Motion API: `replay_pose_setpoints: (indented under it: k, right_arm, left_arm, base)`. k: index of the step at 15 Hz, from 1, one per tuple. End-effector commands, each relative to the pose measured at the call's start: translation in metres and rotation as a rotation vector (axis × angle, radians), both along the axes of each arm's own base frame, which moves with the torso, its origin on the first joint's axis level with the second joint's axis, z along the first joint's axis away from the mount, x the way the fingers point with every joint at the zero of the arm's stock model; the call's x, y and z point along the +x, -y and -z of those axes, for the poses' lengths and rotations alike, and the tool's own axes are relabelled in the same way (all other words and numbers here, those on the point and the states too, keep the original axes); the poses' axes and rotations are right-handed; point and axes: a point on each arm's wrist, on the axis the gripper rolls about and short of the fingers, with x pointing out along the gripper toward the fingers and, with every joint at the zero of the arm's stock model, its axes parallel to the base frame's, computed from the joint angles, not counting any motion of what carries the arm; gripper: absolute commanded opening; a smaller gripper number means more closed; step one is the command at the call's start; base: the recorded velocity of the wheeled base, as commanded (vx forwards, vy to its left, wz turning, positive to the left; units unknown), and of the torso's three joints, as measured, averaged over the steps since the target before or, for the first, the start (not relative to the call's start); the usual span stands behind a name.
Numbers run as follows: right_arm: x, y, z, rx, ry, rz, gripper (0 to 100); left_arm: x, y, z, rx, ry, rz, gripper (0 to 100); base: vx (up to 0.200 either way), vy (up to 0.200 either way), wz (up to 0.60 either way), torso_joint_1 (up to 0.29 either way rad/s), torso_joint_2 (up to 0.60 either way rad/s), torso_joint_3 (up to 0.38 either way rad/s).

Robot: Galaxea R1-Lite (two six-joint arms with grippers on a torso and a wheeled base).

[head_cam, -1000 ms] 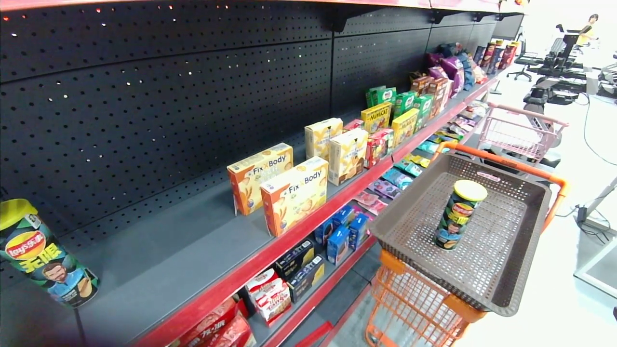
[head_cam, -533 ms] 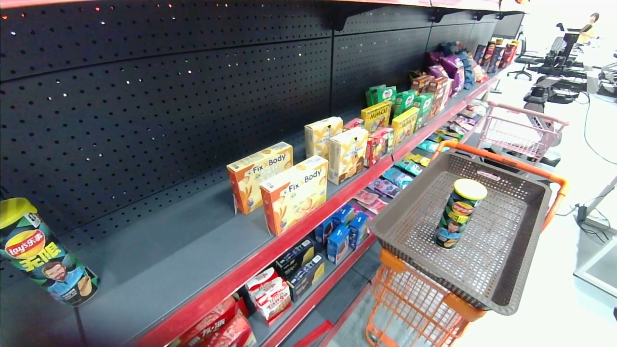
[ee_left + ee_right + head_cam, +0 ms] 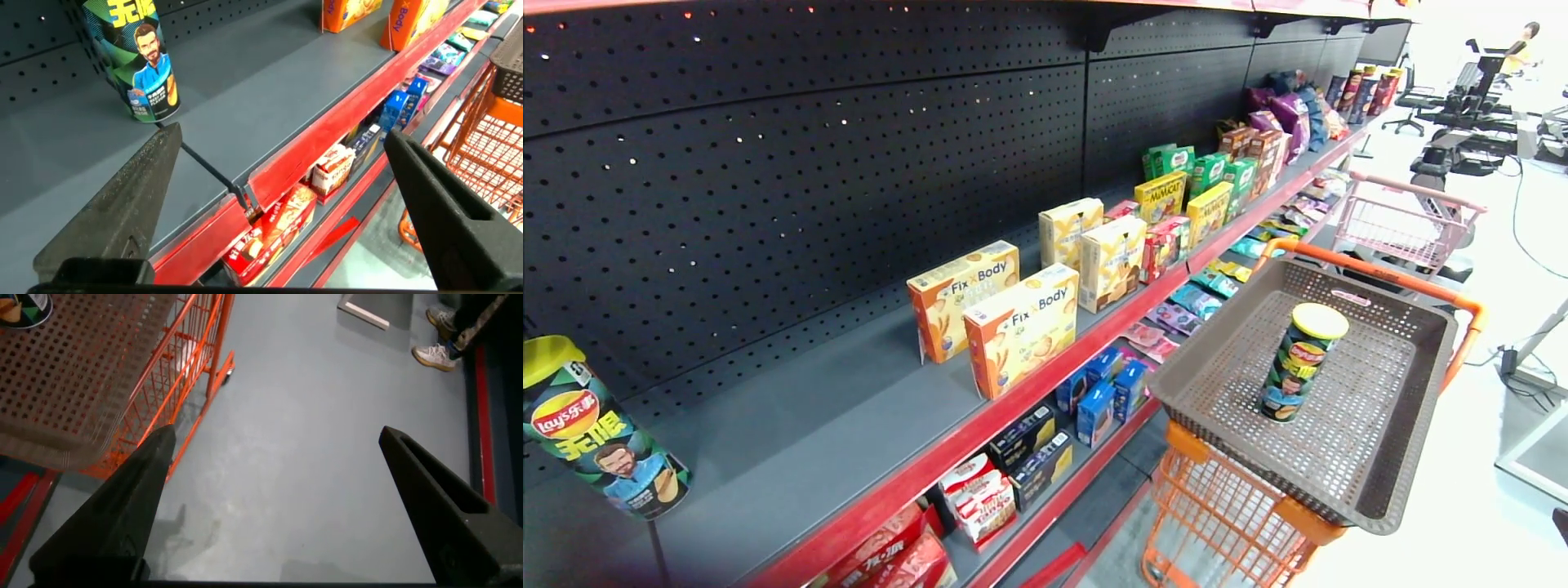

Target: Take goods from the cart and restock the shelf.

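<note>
We see the shelf (image 3: 792, 425) running away to the right as a grey board with a red front edge (image 3: 980, 429) and a black pegboard (image 3: 809, 188) behind it. The shelf can (image 3: 600, 433), a green chip tube with a yellow lid, stands upright at the near left end, close to the pegboard and set well back from the red edge. Between it and the two orange boxes (image 3: 1021, 327) lies a long stretch of grey board, as deep as the whole shelf. The front box stands just behind the red edge, and the other is behind it and a little to the left.

The cart (image 3: 1225, 523) stands on the right, near the shelf front, with a narrow strip of floor between them. A brown perforated basket (image 3: 1347, 433) rests on top of it. The basket can (image 3: 1298, 363) stands upright near the basket's middle, apart from all four walls.

Our left hand (image 3: 283, 136) is released, its fingers spread wide with nothing between them. It hovers in front of the red edge, with the shelf can (image 3: 135, 61) just beyond one fingertip. Our right hand (image 3: 276, 431) is also released and holds nothing. It hangs over grey floor (image 3: 310, 457) beside the cart's orange wire side (image 3: 192, 351), near a corner of the basket.
</note>
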Motion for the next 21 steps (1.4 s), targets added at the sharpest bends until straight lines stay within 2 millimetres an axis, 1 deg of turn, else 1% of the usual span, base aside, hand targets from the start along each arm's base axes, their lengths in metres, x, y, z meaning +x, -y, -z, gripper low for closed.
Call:
replay_pose_setpoints:
  k: [1, 2, 3, 5, 6, 7, 10, 11, 14, 15, 17, 19, 21]
  right_arm:
    - [0.028, 0.010, -0.004, 0.022, -0.023, -0.003, 100]
    - [0.035, 0.011, -0.008, 0.028, 0.015, -0.048, 100]
    - [0.042, 0.012, -0.006, 0.040, 0.044, -0.103, 100]
    - [0.062, 0.020, -0.004, 0.052, 0.117, -0.195, 100]
    - [0.066, 0.021, -0.002, 0.055, 0.122, -0.222, 100]
    - [0.074, 0.025, 0.002, 0.066, 0.138, -0.267, 100]
    - [0.080, 0.028, 0.004, 0.068, 0.138, -0.313, 100]
    - [0.084, 0.030, 0.009, 0.073, 0.119, -0.317, 100]
    - [0.099, 0.037, 0.014, 0.030, 0.107, -0.340, 100]
    - [0.108, 0.040, 0.014, 0.013, 0.106, -0.378, 100]
    - [0.118, 0.041, 0.012, 0.003, 0.114, -0.457, 100]
    - [0.122, 0.038, 0.016, -0.015, 0.097, -0.533, 100]
    - [0.125, 0.036, 0.020, 0.003, 0.094, -0.620, 100]
  left_arm:
    - [0.000, 0.000, 0.000, -0.001, 0.000, -0.001, 100]
    - [0.000, 0.000, 0.000, 0.001, 0.000, -0.001, 100]
    - [0.000, 0.000, 0.000, -0.001, 0.000, -0.001, 100]
    - [0.000, 0.000, 0.000, -0.001, 0.000, -0.001, 100]
    - [0.000, 0.000, 0.000, -0.001, 0.000, -0.001, 100]
    - [0.000, 0.000, 0.000, 0.001, 0.000, -0.001, 100]
    - [0.000, 0.000, 0.000, -0.001, 0.000, -0.001, 100]
    - [0.000, 0.000, 0.000, 0.001, 0.000, -0.001, 100]
    - [0.000, 0.000, 0.000, 0.001, 0.000, -0.001, 100]
    - [0.000, 0.000, 0.000, -0.001, 0.000, -0.001, 100]
    - [0.000, 0.000, 0.000, -0.001, 0.000, -0.001, 100]
    - [0.000, 0.000, 0.000, 0.001, 0.000, -0.001, 100]
    - [0.000, 0.000, 0.000, -0.001, 0.000, -0.001, 100]
  base:
    - [0.000, 0.000, 0.00, 0.000, 0.00, 0.000]
    - [0.000, 0.000, 0.00, 0.000, 0.00, 0.000]
    - [0.000, 0.000, 0.00, 0.000, 0.00, 0.000]
    - [0.000, 0.000, 0.00, 0.000, 0.00, 0.000]
    - [0.000, 0.000, 0.00, 0.000, 0.00, 0.000]
    - [0.000, 0.000, 0.00, 0.000, 0.00, 0.000]
    - [0.000, 0.000, 0.00, 0.000, 0.00, 0.000]
    - [0.000, 0.000, 0.00, 0.000, 0.00, 0.000]
    - [0.000, 0.000, 0.00, 0.000, 0.00, 0.000]
    - [0.000, 0.000, 0.00, 0.000, 0.00, 0.000]
    - [0.000, 0.000, 0.00, 0.000, 0.00, 0.000]
    - [0.000, 0.000, 0.00, 0.000, 0.00, 0.000]
    - [0.000, 0.000, 0.00, 0.000, 0.00, 0.000]
